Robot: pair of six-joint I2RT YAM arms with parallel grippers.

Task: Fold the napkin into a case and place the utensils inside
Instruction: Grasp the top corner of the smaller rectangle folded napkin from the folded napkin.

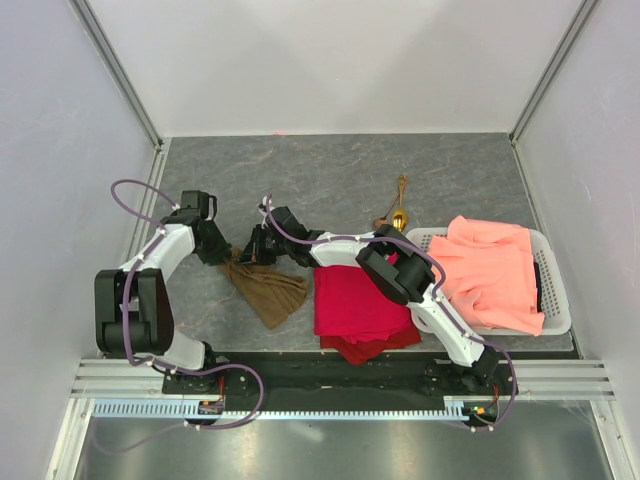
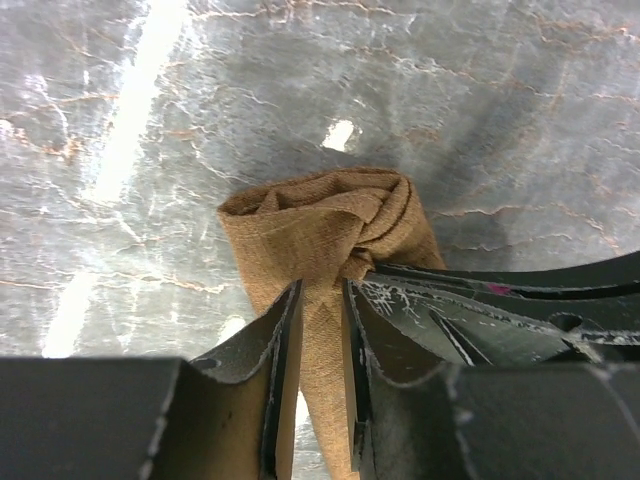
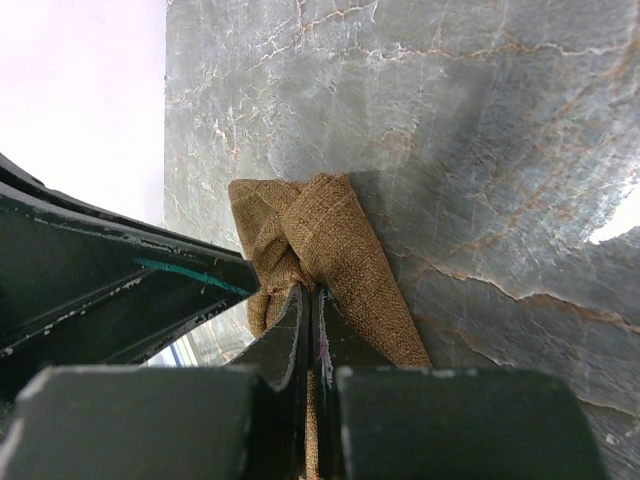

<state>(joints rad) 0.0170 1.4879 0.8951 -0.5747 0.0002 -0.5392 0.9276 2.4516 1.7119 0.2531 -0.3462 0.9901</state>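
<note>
The olive-brown napkin lies bunched and partly gathered on the grey table, left of centre. My left gripper and right gripper meet at its far left end. In the left wrist view the left gripper is closing on a strip of the napkin. In the right wrist view the right gripper is shut tight on a fold of the napkin. No folded case shows. The two gold utensils lie at the back, right of centre, away from both grippers.
A bright red cloth lies just right of the napkin near the front edge. A white plastic basket at the right holds a salmon-orange cloth. The right arm reaches across above the red cloth. Walls enclose the table.
</note>
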